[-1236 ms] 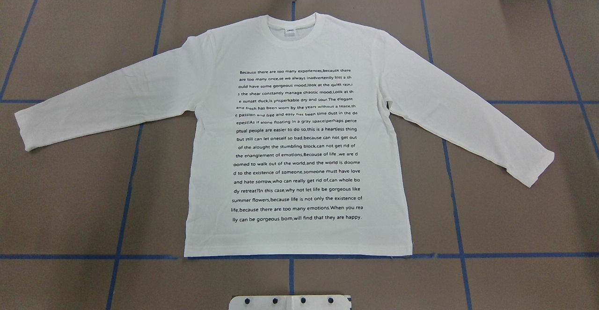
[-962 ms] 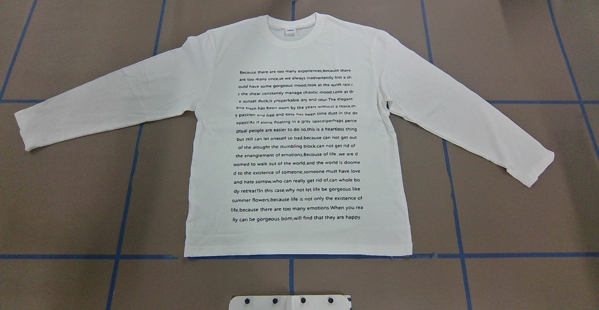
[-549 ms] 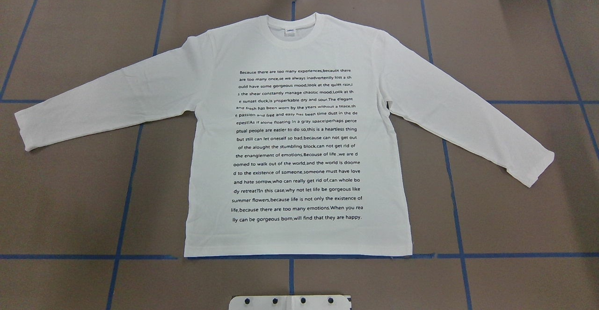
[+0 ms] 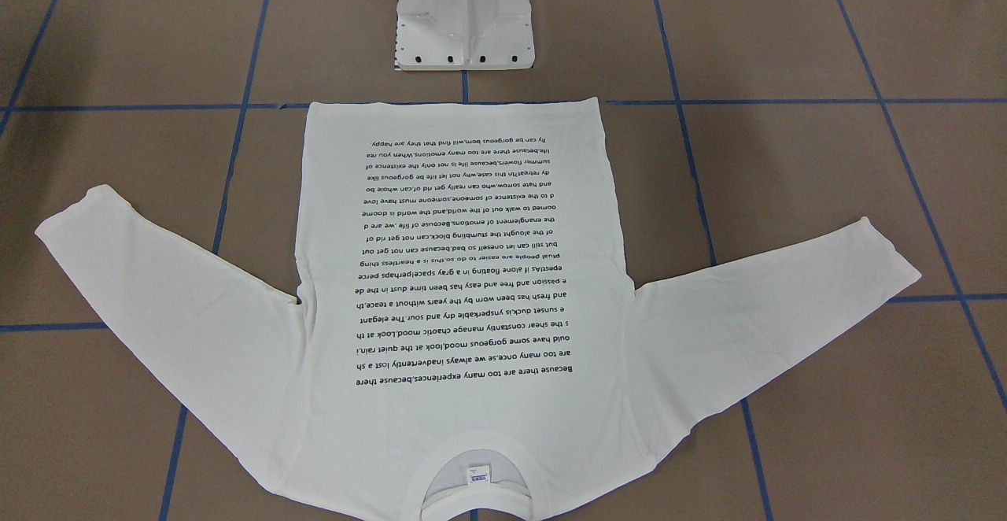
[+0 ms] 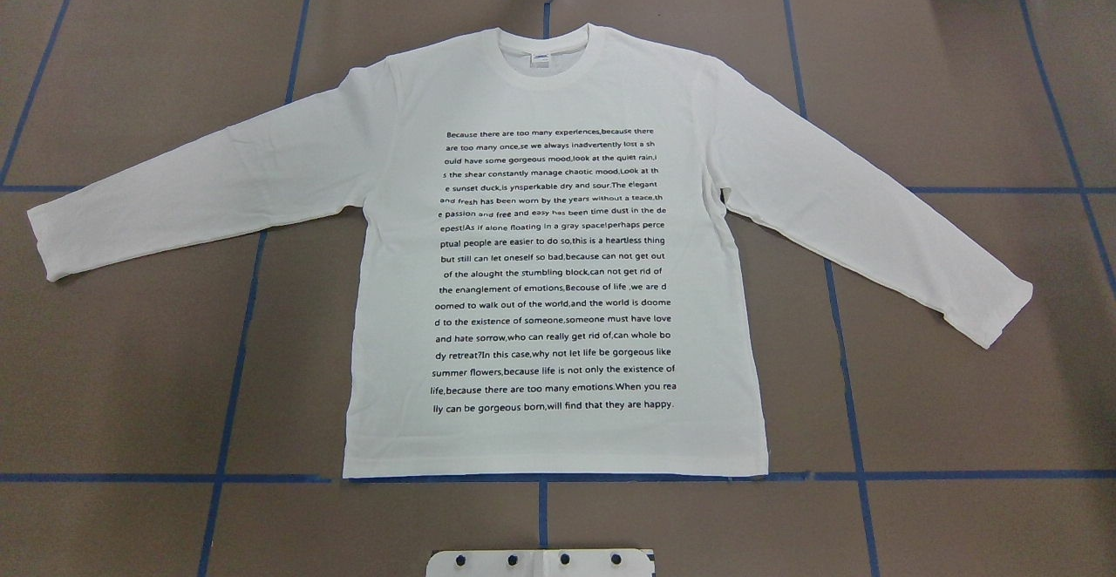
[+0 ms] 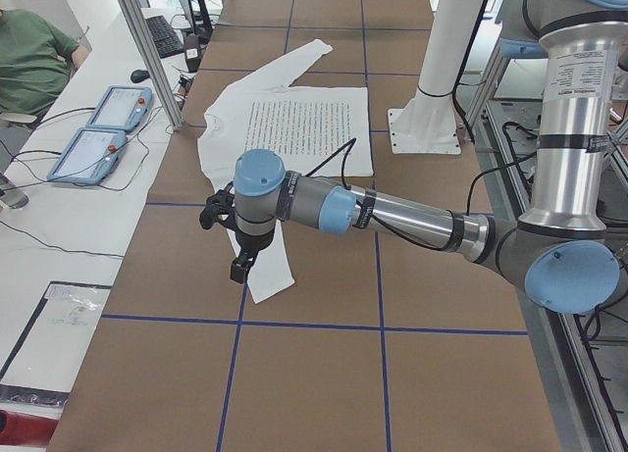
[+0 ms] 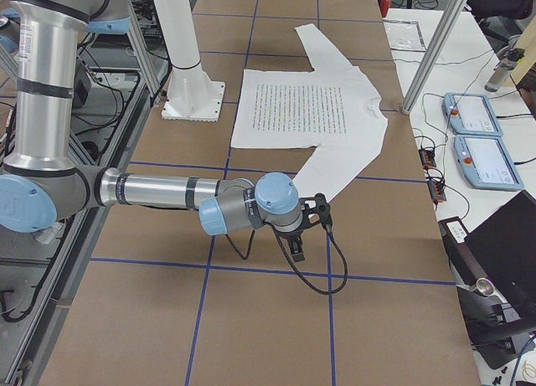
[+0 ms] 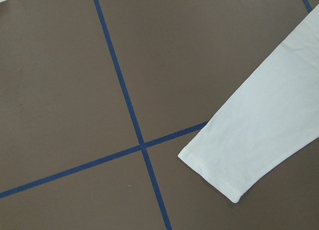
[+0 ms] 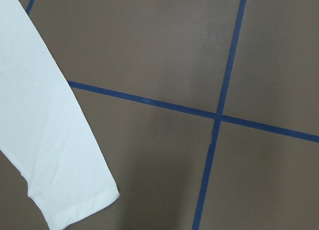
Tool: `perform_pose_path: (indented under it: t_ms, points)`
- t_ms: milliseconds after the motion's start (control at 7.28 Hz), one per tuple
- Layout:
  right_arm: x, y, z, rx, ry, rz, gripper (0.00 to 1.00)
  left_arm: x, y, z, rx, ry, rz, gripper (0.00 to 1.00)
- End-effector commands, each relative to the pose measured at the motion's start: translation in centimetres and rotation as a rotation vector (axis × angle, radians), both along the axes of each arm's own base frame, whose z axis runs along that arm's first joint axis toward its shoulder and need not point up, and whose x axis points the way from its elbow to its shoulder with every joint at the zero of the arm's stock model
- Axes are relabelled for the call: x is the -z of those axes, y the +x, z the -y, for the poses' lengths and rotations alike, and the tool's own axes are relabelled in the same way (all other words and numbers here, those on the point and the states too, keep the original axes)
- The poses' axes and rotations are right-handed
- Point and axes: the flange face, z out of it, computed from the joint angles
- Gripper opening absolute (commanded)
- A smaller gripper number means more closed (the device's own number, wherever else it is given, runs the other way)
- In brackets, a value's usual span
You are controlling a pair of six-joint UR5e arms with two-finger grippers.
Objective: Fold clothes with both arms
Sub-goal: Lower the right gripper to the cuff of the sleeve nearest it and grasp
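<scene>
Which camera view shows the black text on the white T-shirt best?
The overhead exterior view: the text block lies upright, whole and readable. The front-facing view shows it whole but upside down. Both side views show only tiny unreadable lines. The wrist views show only a sleeve end each, no text.

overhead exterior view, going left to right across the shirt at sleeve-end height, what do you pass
first sleeve cuff → block of black text → second sleeve cuff
</scene>
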Motion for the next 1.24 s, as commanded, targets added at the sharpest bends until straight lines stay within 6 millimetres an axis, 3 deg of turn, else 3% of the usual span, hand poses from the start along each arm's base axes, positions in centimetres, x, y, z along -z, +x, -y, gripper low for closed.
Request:
perform_pose_path:
  t_ms: [0,137,275,549,1099]
  points:
    - [1.8,-9.2,1.2,-0.049,-0.044,-0.029,1.0,0.1,0.0,0.1,0.002,0.0,-0.002,1.0]
    - [2.0,-14.1,0.9,-0.088,-0.077,-0.024,1.0,0.2,0.0,0.0,0.001,0.002,-0.002,1.0]
    - [1.4,-17.5,0.2,-0.116,-0.104,0.0,0.99,0.1,0.0,-0.1,0.001,0.001,-0.005,1.0]
    - [-1.2,-21.8,-0.8,-0.159,-0.135,0.021,0.92,0.5,0.0,-0.1,0.001,0.011,-0.005,1.0]
    - [-4.1,-21.6,-1.9,-0.166,-0.171,-0.008,0.85,0.5,0.0,-0.3,0.0,0.014,-0.006,1.0]
